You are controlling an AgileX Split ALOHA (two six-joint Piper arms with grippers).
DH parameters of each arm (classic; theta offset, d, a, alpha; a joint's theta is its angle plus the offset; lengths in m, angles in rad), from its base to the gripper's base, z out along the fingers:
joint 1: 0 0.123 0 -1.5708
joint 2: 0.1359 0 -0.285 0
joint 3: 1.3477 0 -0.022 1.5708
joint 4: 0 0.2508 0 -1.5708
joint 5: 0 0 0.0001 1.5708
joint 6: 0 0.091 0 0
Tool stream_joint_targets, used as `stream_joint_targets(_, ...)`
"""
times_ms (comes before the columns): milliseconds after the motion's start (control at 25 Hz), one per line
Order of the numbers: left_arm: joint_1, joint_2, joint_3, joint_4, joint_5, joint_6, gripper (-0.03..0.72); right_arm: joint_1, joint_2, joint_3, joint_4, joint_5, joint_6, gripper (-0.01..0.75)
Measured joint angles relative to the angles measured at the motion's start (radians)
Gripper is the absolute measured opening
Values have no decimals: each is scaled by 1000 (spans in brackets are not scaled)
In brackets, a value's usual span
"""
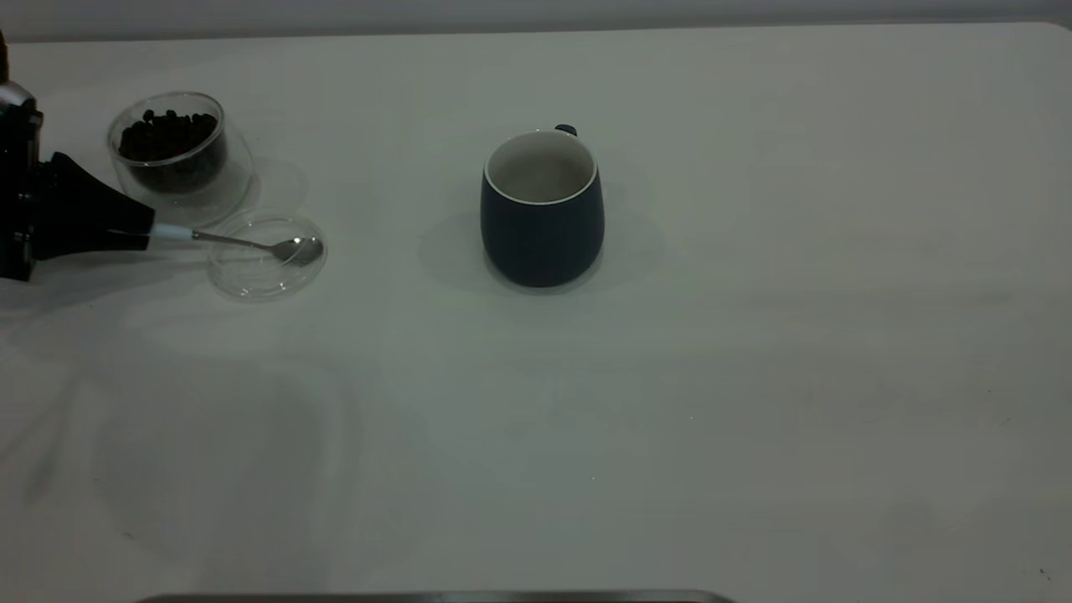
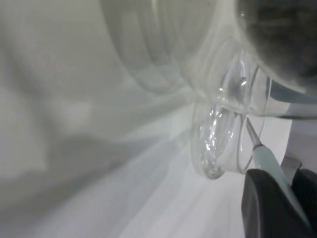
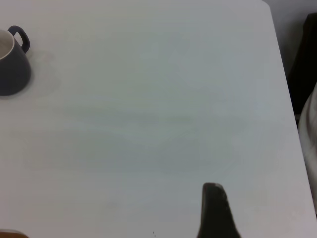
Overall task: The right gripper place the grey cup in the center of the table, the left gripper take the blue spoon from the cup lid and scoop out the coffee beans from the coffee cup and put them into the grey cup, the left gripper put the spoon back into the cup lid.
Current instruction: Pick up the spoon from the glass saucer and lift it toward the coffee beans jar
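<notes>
The grey cup (image 1: 542, 226) stands upright mid-table, its white inside bare; the right wrist view catches it (image 3: 12, 64) far off. At the far left the coffee cup (image 1: 176, 155) holds the coffee beans (image 1: 167, 134). Just in front of it lies the cup lid (image 1: 251, 289). The blue spoon (image 1: 243, 243) has its metal bowl over the lid. My left gripper (image 1: 149, 232) is shut on the spoon's pale handle (image 2: 267, 163), low beside the lid (image 2: 218, 144). My right gripper (image 3: 214, 210) shows only as a dark tip, well away from the cup.
The table (image 1: 754, 377) stretches bare to the right of the grey cup. A dark strip (image 1: 435, 597) lies along the near edge. The right wrist view shows the table's edge and rounded corner (image 3: 277, 59) with dark shapes beyond.
</notes>
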Motion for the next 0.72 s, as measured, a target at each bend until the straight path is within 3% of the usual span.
stream_joint_targets(720, 0, -131, 0, 148, -6, -106, 134, 0, 0, 0, 0, 0, 0, 459)
